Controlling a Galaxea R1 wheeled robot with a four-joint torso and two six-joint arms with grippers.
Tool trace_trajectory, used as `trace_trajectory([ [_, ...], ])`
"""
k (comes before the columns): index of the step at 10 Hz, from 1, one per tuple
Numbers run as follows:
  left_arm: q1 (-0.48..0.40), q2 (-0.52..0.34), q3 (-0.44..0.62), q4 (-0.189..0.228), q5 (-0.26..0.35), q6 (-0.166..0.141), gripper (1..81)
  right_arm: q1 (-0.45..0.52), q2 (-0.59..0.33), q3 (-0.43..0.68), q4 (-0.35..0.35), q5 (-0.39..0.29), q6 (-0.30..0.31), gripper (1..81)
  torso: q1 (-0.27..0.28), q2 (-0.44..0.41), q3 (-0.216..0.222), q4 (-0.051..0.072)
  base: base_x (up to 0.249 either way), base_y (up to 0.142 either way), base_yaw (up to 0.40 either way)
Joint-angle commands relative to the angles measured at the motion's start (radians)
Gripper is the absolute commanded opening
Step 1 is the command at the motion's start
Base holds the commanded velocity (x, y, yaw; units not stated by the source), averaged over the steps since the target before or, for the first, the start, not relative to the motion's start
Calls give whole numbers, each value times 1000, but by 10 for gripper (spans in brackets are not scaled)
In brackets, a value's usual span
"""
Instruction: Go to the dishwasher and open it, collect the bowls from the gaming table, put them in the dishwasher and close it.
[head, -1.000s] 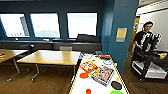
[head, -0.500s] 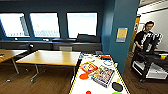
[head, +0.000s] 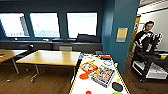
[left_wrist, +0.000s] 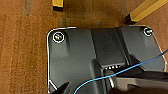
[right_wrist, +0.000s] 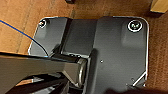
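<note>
The gaming table (head: 77, 87), white-topped with a thin yellow edge, stretches away from me at the lower middle of the head view. An orange bowl (head: 84, 76) lies on its left half beside two colourful game boxes (head: 103, 75). At the table's near end a sliver of light green bowl (head: 117, 93) peeks in, just below a black paddle (head: 117, 86). A small orange-red object (head: 88, 92) sits at the near edge; I cannot tell what it is. The dishwasher is out of view. Both wrist views look down past the robot's dark plate onto brown carpet.
Wooden-topped tables (head: 50, 57) stand to the left of the white table. A blue pillar (head: 120, 37) rises to its right. Beyond the pillar a person (head: 146, 37) stands behind a black cart (head: 150, 65). Yellow table legs (left_wrist: 58, 3) are near the robot's base.
The head view has crept slightly closer to the white table. Nothing on the table has moved, and the person stays by the cart.
</note>
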Motion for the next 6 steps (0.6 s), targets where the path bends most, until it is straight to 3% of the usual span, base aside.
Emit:
trace_trajectory([
  [1, -51, 0, 6, 5, 45, 6, 811, 39, -427, 602, 39, 51, 51, 811, 0, 0, 0, 0, 0, 0, 0],
  [3, -51, 2, 6, 4, 45, 7, 811, 55, -576, 770, 46, 90, 65, 811, 0, 0, 0, 0, 0, 0, 0],
  [6, -51, 3, 6, 4, 45, 7, 811, 65, -747, 919, 47, 137, 93, 811, 0, 0, 0, 0, 0, 0, 0],
])
